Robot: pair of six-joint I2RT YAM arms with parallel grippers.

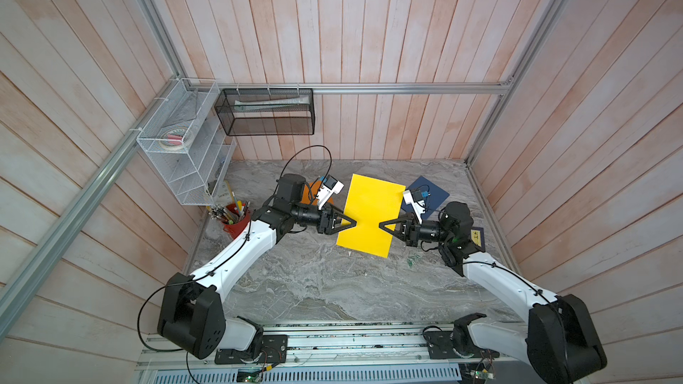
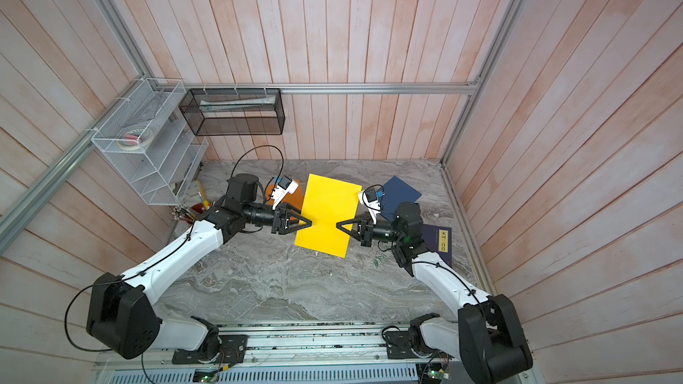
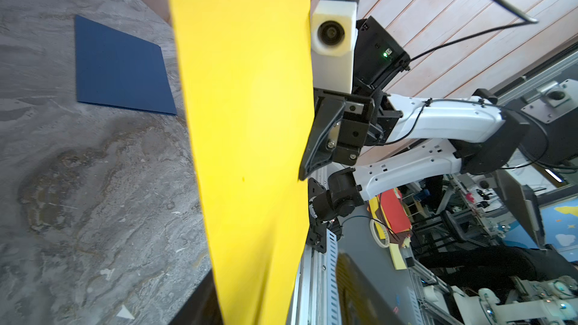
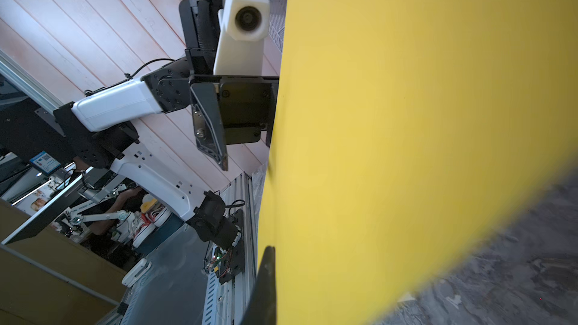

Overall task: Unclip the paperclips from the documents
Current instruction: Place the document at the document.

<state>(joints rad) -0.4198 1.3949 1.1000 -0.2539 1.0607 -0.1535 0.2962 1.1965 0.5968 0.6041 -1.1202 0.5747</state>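
One yellow document (image 1: 369,208) hangs above the desk (image 1: 314,282); right claw (image 1: 380,224) clenched on its edge, left claw (image 1: 355,222) released.

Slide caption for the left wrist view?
Raised yellow sheet pinched by the right gripper; dark blue sheet flat on the table.

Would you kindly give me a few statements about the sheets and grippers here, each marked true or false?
1. The dark blue sheet lies flat on the table. True.
2. The red pen cup stands beside the right arm. False: it stands beside the left arm.
3. The fingers of the right gripper are shut on an edge of the yellow sheet. True.
4. The orange sheet lies on top of the yellow sheet. False: it lies beside it, partly hidden under the left arm's wrist.
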